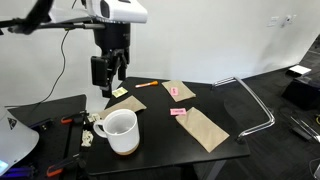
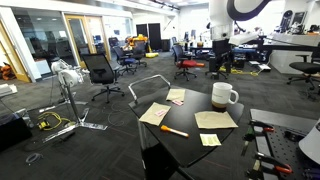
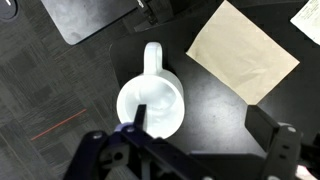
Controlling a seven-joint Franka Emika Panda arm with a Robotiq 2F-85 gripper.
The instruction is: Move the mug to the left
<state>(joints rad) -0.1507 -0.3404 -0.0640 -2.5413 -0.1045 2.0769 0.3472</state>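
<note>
The mug (image 1: 122, 130) is white with a brown band at its base and stands upright on the black table (image 1: 160, 140), near the front left corner. It also shows in an exterior view (image 2: 224, 96) and from above in the wrist view (image 3: 152, 100), handle pointing up in that picture. My gripper (image 1: 110, 86) hangs open and empty above the table, behind and above the mug; it also shows in an exterior view (image 2: 222, 64). In the wrist view the gripper (image 3: 205, 125) has one finger over the mug's rim and the other over bare table.
Brown paper packets (image 1: 205, 128) (image 1: 178, 91) (image 1: 127, 103) lie on the table with a pink note (image 1: 178, 112), a yellow note (image 1: 120, 92) and an orange pen (image 1: 147, 84). A metal frame (image 1: 255, 100) stands beside the table. Tools (image 1: 75, 122) lie on the neighbouring surface.
</note>
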